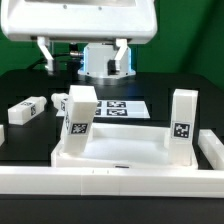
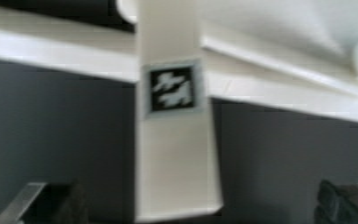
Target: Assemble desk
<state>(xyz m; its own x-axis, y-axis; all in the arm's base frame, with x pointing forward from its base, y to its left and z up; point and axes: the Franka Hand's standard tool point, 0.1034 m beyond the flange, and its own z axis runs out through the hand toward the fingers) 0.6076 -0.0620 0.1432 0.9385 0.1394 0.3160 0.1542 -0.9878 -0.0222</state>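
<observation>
Slab [image 1: 112, 158]: the white rimmed slab lay flat on the black table [image 1: 20, 140], at the front of the scene.
Left leg [image 1: 78, 120]: stood upright on the slab's corner at the exterior view's left, with its tag facing the camera.
Right leg [image 1: 182, 120]: stood upright on the slab's corner at the exterior view's right, also with its tag facing the camera.
Loose leg [image 1: 25, 110]: lay on its side on the table, well off the slab toward the exterior view's left.
Fourth leg [image 1: 57, 98]: lay on the table just behind the slab's left corner, close beside the left leg.
Marker board [image 1: 122, 108]: lay flat on the table just behind the slab, between the two standing legs as the exterior view showed it.
Rail [image 1: 110, 182]: ran along the slab's front edge and turned up along its side at the exterior view's right.
Gripper [image 1: 84, 55]: hung high above the slab's left side, over the left leg, clear of every part.
Jaws: were spread wide and held nothing.
Wrist view: a white leg [image 2: 172, 130] with a tag on its face ran between the dark fingertips [image 2: 30, 203], which were apart from it. I could not tell which leg this was. A white band crossed behind it over the dark table.
</observation>
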